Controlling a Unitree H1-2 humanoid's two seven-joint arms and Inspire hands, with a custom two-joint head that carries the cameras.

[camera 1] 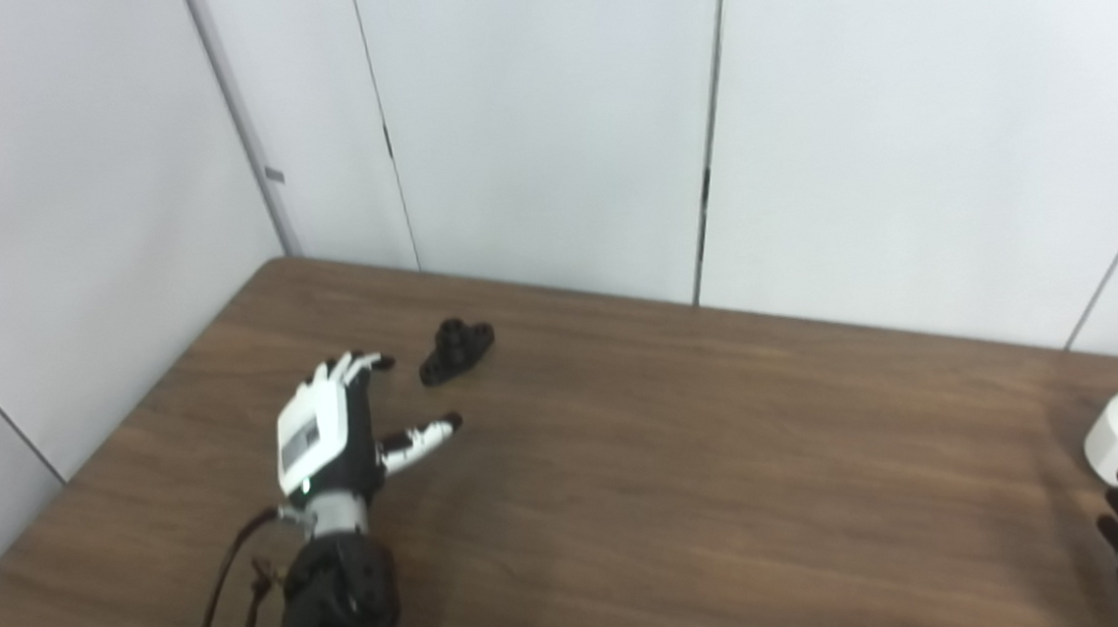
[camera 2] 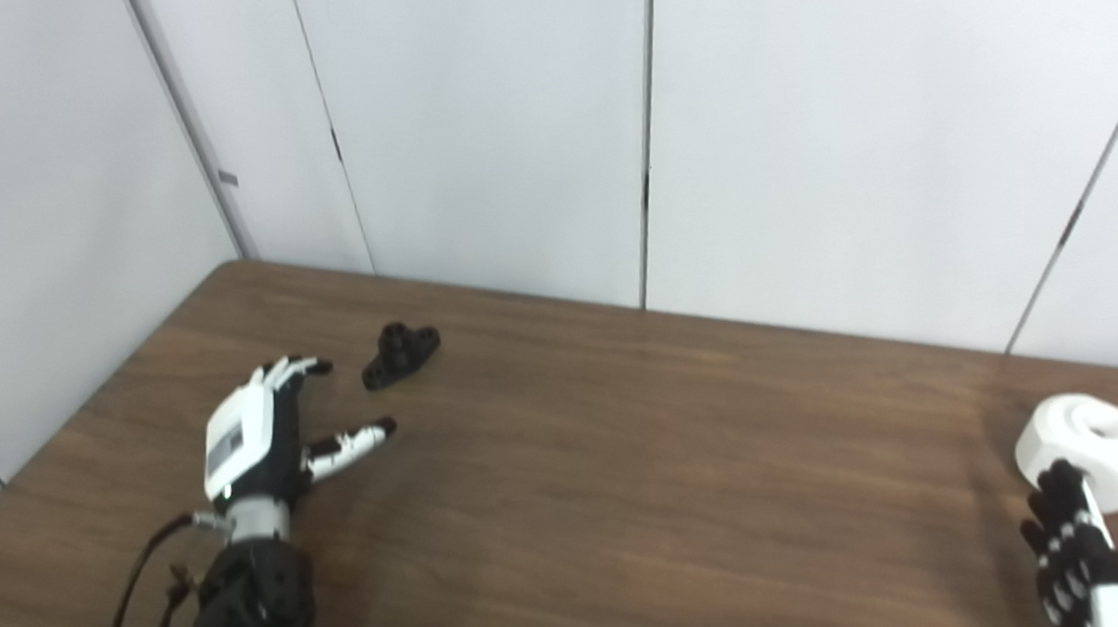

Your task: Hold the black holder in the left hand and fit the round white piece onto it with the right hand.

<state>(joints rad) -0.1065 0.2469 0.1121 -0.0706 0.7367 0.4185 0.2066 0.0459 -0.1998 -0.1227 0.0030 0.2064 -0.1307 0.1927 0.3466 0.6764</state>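
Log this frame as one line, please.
phase: reaching | left hand: open, short of black holder | right hand: open, beside round white piece | table

The table (camera 2: 629, 466) is showing dark brown wood grain. The left hand (camera 2: 258, 438) is wearing a white back over black — fingers white with black tips. Just beyond its fingertips, the holder (camera 2: 400, 353) is showing plain black. The right hand (camera 2: 1078, 553) is showing black with white spots, and the round piece (camera 2: 1095, 448) at its fingertips is showing plain white.
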